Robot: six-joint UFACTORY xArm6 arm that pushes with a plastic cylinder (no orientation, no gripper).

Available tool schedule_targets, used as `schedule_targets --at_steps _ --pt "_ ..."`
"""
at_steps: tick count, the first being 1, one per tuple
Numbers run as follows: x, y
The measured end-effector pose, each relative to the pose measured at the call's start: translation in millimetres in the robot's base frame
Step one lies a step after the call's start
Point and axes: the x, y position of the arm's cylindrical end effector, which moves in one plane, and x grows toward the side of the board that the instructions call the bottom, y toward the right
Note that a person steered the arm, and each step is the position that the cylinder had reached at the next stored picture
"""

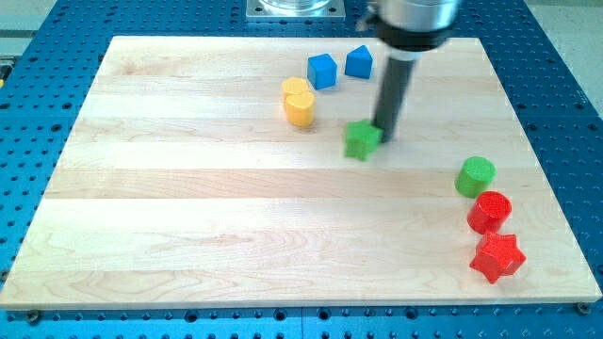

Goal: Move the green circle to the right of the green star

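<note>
The arm carries no gripper, only a dark rod. My tip rests just right of the green star, near frame centre, touching or nearly so (contact cannot be confirmed). The green circle sits well apart at right, just above the red circle and red star on the wooden board.

The green star lies flat on the tabletop, touching my tip on the tip's left in the view. The green circle, a short upright cylinder, stands well apart from my tip, toward the view's right and somewhat lower, near the tabletop's right edge
</note>
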Motion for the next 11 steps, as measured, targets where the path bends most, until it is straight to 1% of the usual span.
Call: schedule_targets --at_steps 1,2,3,4,5,6,7,8,9,10,11 --pt "2 46" --pt "22 172" --pt "70 229" --pt "114 176" --pt "86 128" --pt "72 79" --pt "64 105" --pt "57 85" --pt "56 28" --pt "56 77" --pt "54 155"
